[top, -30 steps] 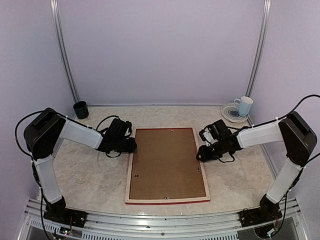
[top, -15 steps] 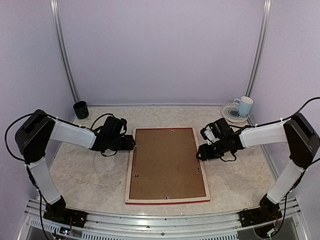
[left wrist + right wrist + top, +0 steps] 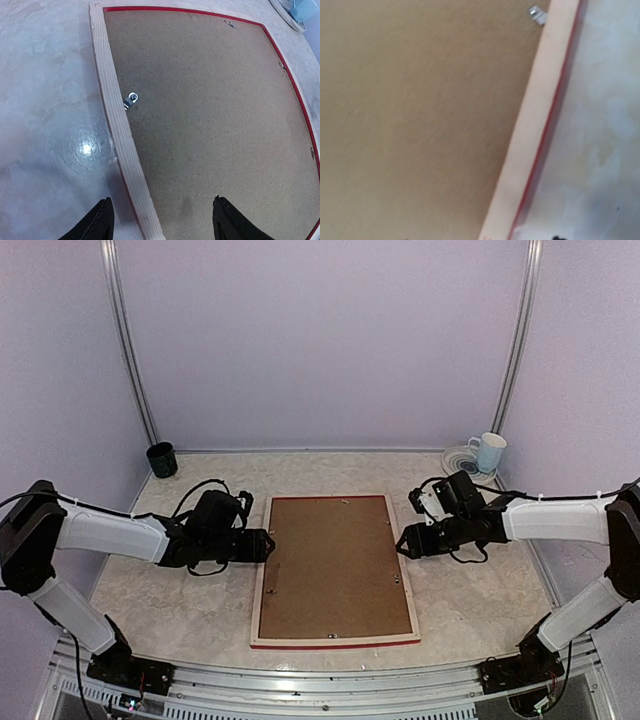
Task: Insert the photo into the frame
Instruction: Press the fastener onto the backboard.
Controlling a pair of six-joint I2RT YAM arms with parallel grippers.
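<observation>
The frame (image 3: 262, 592) lies face down in the middle of the table, its pale wood back up and a red edge showing. A brown backing board (image 3: 335, 565) fills it. The photo is out of view. My left gripper (image 3: 264, 545) is low at the left rail (image 3: 113, 116) and open, one finger over the table and the other over the board (image 3: 210, 110). My right gripper (image 3: 404, 542) is at the right rail (image 3: 535, 125), its dark fingertips (image 3: 557, 238) barely showing at the bottom edge, wide apart and open. Neither gripper holds anything.
A dark green cup (image 3: 161, 458) stands at the back left corner. A pale blue mug (image 3: 488, 451) sits on a patterned plate (image 3: 460, 469) at the back right. Small metal turn clips (image 3: 130, 100) (image 3: 536, 14) sit along the inside of the frame's rails.
Both grippers have opened wider. The left arm has risen and slid toward the near side along the left rail. The right arm has also risen and shifted slightly at the right rail.
</observation>
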